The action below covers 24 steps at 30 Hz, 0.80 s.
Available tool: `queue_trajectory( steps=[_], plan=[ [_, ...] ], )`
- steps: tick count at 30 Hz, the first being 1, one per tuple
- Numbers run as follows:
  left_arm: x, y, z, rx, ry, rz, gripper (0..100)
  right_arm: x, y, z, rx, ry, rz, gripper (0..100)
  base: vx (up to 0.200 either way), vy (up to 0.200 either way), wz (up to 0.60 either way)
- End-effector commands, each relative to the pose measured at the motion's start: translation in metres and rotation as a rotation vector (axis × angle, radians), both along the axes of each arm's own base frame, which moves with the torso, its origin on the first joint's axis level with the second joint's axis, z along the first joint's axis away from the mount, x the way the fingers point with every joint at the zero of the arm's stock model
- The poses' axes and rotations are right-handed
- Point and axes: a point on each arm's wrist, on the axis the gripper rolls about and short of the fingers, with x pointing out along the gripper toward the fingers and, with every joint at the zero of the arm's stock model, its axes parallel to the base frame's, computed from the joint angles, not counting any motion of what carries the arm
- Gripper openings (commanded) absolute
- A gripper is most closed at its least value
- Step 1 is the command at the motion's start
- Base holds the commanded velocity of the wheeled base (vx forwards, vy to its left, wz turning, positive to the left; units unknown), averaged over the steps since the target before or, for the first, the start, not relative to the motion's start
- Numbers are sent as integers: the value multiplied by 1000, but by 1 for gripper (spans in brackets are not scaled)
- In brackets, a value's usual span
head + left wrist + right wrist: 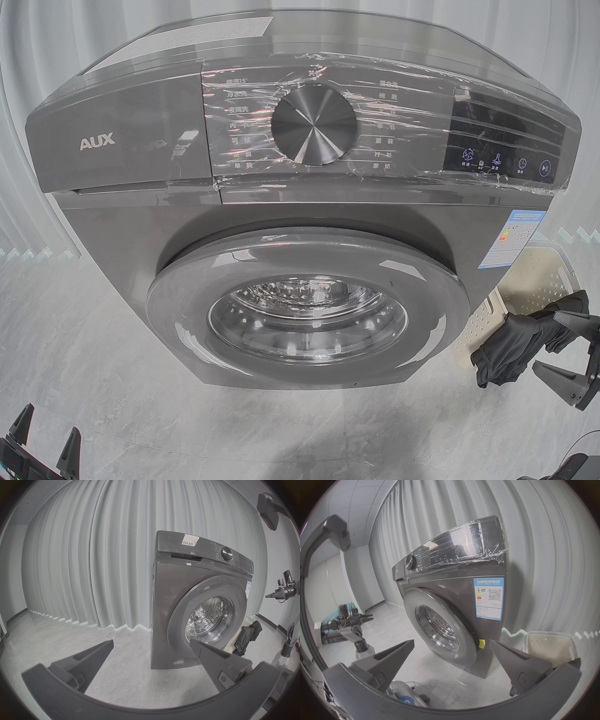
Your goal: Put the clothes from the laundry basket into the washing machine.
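The grey washing machine (300,187) stands straight ahead with its round door (307,309) shut and the bare drum visible through the glass. To its right on the floor is a cream laundry basket (531,281) with a black garment (512,353) draped over its near rim. My right gripper (545,340) hangs open just in front of that garment, with nothing between its fingers in the right wrist view (451,642). My left gripper (49,425) is open and low at the left, away from the machine (175,605).
A pleated white curtain (93,558) runs behind the machine. Grey tiled floor (250,425) lies open in front of the door. A stand with equipment (347,620) is off to one side of the room.
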Motion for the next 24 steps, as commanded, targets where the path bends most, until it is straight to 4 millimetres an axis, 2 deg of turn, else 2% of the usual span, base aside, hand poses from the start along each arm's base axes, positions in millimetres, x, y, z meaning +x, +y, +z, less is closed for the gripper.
queue_trajectory(
  steps=[1, 6, 11, 24],
  plan=[
    [0, 0, -5, -1, 0, -1, 100, 33, 17, -4, 34, 122, 49, 100, 0, 0, 0],
    [0, 0, -5, -1, 0, -1, 100, 46, 32, -7, 40, 161, 64, 100, 0, 0, 0],
    [0, 0, -5, -3, 0, 1, 100, 69, 48, -17, 20, 190, 21, 100, 0, 0, 0],
    [0, 0, -5, -4, 0, 1, 100, 99, 61, -19, 56, 206, -27, 100, 0, 0, 0]
  ],
)
